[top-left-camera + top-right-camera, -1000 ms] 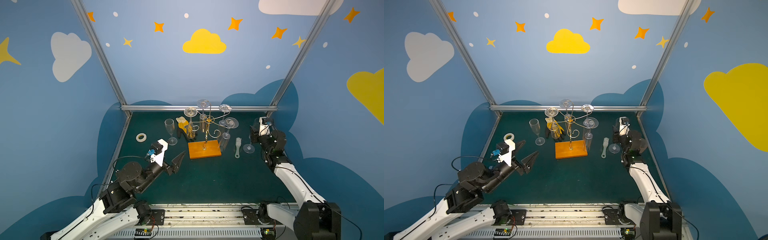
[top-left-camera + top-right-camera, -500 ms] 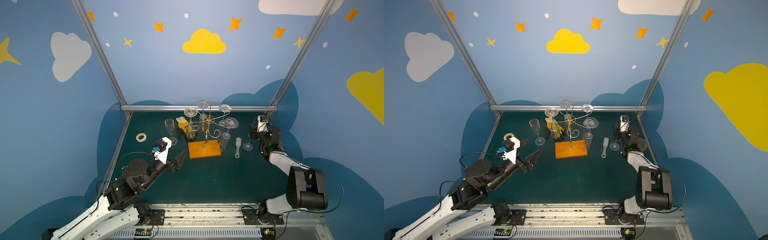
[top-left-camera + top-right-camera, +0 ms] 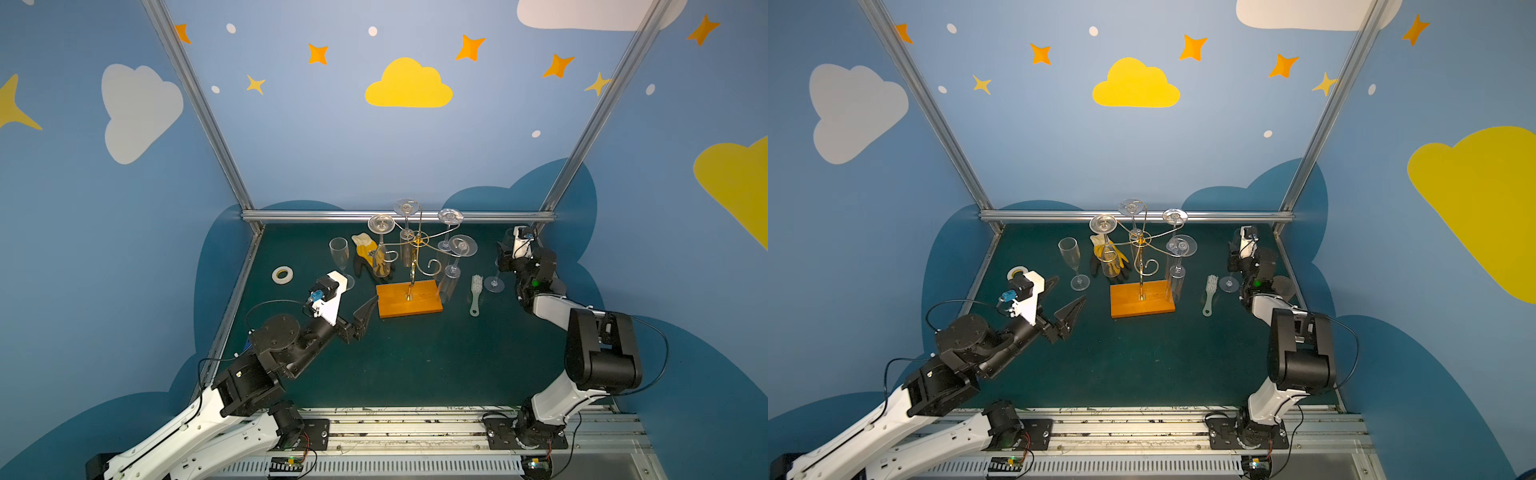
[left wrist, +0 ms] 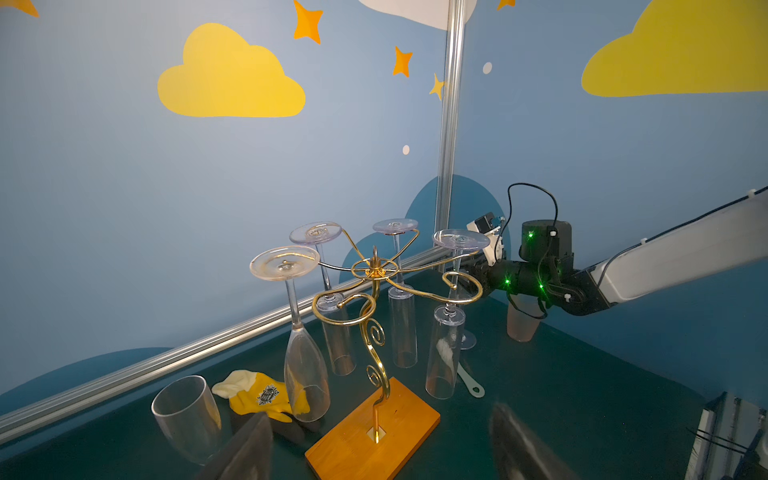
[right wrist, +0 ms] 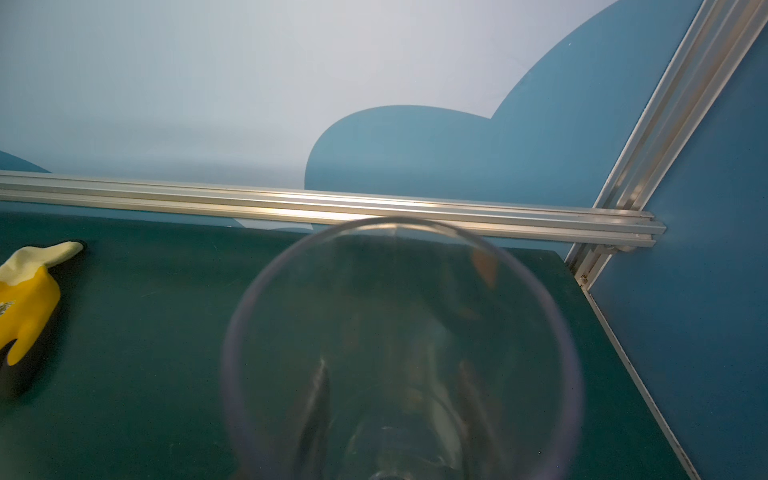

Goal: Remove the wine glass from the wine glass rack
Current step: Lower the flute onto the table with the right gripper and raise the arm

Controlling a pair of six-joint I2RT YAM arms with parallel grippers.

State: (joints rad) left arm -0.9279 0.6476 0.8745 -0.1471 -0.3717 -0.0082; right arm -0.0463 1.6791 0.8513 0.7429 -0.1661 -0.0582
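Left claw (image 3: 1070, 289) agape, right claw (image 5: 392, 368) in half-closed grip.

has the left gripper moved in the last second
Yes. The left gripper has edged toward the rack base, closing the gap to its left edge in both top views.

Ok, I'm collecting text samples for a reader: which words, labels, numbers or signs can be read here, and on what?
None can be read.
Yellow glove: a small round badge, too blurred to read.
Nothing else in view shows any writing.
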